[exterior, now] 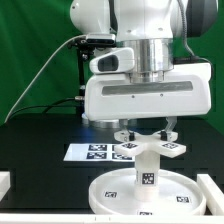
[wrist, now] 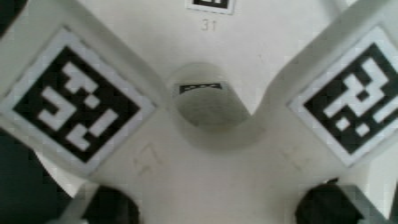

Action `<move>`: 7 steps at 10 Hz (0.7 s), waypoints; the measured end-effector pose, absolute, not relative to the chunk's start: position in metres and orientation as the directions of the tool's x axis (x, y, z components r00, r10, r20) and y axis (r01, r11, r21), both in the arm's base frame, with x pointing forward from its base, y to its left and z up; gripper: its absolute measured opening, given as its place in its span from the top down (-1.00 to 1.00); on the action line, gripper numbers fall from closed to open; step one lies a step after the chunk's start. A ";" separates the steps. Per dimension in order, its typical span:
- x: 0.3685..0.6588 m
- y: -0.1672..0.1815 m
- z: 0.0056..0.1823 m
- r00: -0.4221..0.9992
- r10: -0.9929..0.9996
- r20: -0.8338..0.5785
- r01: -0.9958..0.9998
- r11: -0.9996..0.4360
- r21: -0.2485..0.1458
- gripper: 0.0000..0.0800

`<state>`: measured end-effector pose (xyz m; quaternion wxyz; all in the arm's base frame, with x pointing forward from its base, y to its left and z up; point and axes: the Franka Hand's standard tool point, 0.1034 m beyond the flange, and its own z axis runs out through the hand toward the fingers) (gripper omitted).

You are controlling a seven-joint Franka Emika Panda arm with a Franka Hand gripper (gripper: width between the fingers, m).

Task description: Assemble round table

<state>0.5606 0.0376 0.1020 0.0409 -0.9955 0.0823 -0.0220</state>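
While hanging low over the black table [exterior: 40, 150], pinches the cross-shaped foot piece [exterior: 146, 149] from two sides. Gripper [exterior: 146, 138] closed on that piece, with one finger against each flank of it. Seen from the wrist as dark fingertips [wrist: 100, 205] hugging the white plastic, with two arms of the cross and their square black-and-white tags fanning away from the hold.

Holds the foot piece directly above the thick leg [exterior: 148, 172] and touching its top end. Cannot tell whether fully seated there. Leg upright straight below the gripper, a small tag on its side, standing at the middle of the large round disc [exterior: 110, 196]. Disc flat on the table under the gripper, its raised rim ringing the leg and tags on its face.

Just beyond the gripper, farther from the exterior camera and toward the exterior view's left, the marker board [exterior: 92, 152], flat on the table and partly hidden by an arm of the cross. Low white blocks well off to either side of the gripper, one at the exterior view's left edge [exterior: 5, 186] and one at the right edge [exterior: 212, 186], the left one clear of the disc, the right one against its rim. Green curtain [exterior: 30, 50] behind the arm, and a thin cable [exterior: 45, 70] looping down toward the table on the exterior view's left.
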 end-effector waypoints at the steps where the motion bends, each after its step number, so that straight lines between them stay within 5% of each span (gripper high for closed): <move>1: 0.561 0.037 0.102 0.949 -0.314 0.026 -0.310 -0.945 -0.100 -0.09; 3: 0.563 0.037 0.102 0.811 -0.585 0.023 -0.578 -0.807 -0.120 -0.09; 7: 0.563 0.036 0.102 0.597 -0.801 -0.035 -0.797 -0.587 -0.145 -0.09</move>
